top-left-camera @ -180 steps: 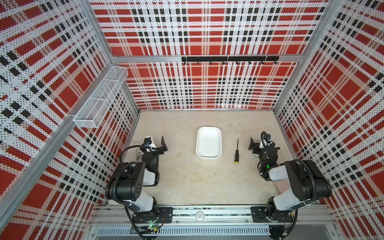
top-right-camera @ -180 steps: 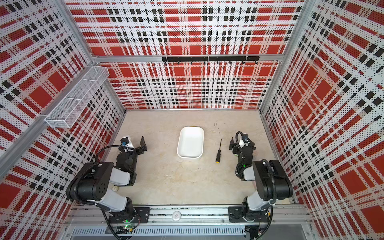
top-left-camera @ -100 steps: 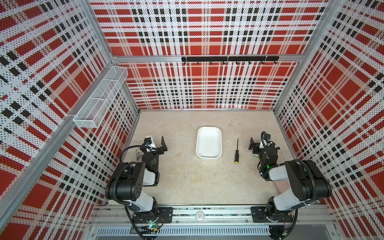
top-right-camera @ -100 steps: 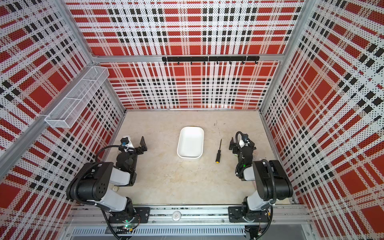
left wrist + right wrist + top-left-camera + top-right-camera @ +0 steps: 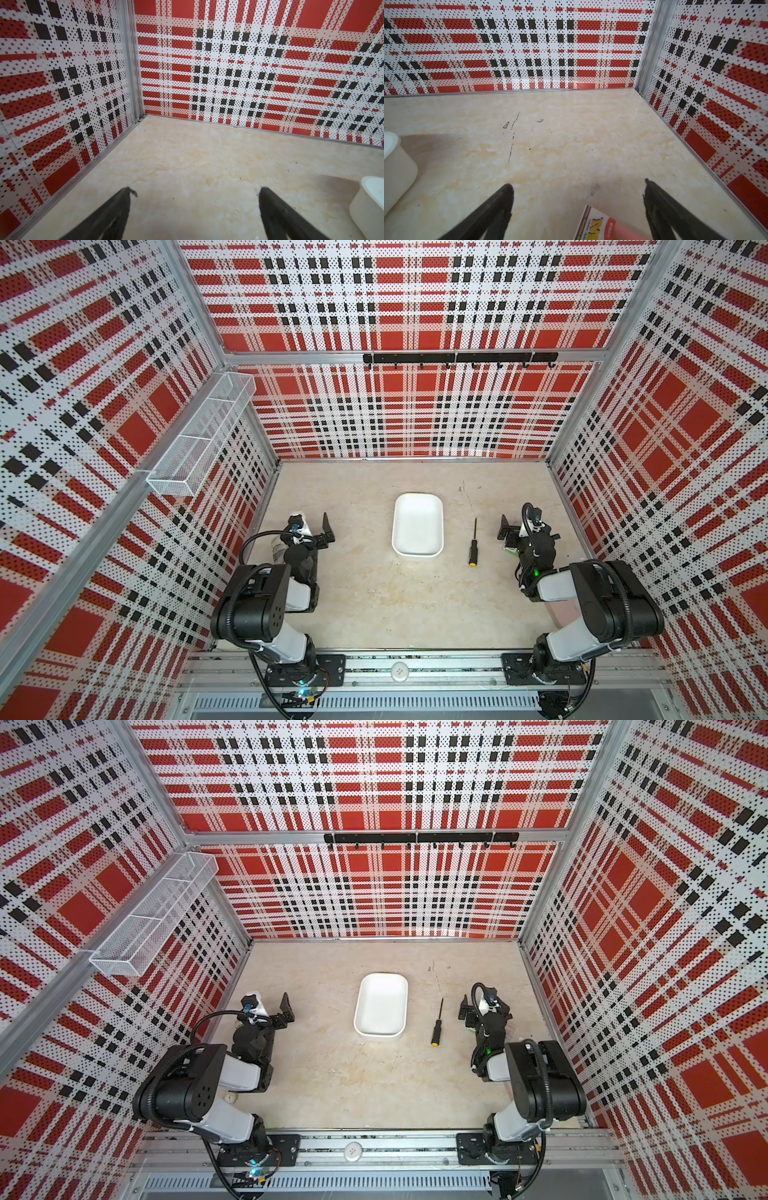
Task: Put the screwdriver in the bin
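light bright, even, from above | shadows soft, beside bin (image 5: pixel 396 166) | glare low on back wall (image 5: pixel 517 82) | card (image 5: pixel 602 226) near lens blurred | side walls (image 5: pixel 104 364) bow at edges

The beige marbled table (image 5: pixel 374 597) carries the white bin (image 5: pixel 417 526) at its middle. The screwdriver (image 5: pixel 473 545) lies just right of it, apart, yellow butt nearest. A red-and-yellow printed pack (image 5: pixel 604 226) lies flat farther right. Dark scuffs (image 5: pixel 511 133) mark the far part.
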Motion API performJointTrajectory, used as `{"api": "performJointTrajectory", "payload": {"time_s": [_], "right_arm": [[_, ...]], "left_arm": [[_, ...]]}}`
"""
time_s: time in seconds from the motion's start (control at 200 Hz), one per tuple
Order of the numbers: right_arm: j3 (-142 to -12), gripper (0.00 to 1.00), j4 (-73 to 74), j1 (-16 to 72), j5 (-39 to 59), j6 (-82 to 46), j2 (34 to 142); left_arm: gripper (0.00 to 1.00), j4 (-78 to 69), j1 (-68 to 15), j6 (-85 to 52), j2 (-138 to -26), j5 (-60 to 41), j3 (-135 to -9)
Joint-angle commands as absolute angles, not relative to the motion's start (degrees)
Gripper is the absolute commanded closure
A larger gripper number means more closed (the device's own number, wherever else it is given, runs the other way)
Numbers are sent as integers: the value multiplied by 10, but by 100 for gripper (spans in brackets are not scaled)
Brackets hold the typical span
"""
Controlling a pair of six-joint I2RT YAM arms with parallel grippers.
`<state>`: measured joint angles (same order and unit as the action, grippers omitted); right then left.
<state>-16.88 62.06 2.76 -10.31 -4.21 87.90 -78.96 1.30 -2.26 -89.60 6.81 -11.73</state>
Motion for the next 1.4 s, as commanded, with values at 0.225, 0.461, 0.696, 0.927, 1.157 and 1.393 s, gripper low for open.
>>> {"api": "performJointTrajectory", "payload": {"time_s": [0.225, 0.461, 0.696, 0.927, 1.157, 1.393], "right_arm": [[-271, 0, 270, 36, -84, -105, 666], [-366, 0, 50, 86, -7, -185, 649], [-390, 4, -18, 164, -20, -276, 710], [-368, 6, 1, 219, -71, -322, 774], [-366, 10, 12, 257, -115, -365, 830], [-381, 13, -4, 275, -156, -375, 875]], "left_arm": [[2, -541, -2, -26, -758, -9, -194], [2, -457, -53, -102, -749, -110, -256], [2, -398, -89, -172, -843, -185, -324], [2, -410, -131, -171, -881, -155, -310], [2, -413, -133, -169, -909, -192, -310], [2, -414, -132, -163, -907, -203, -306]]}}
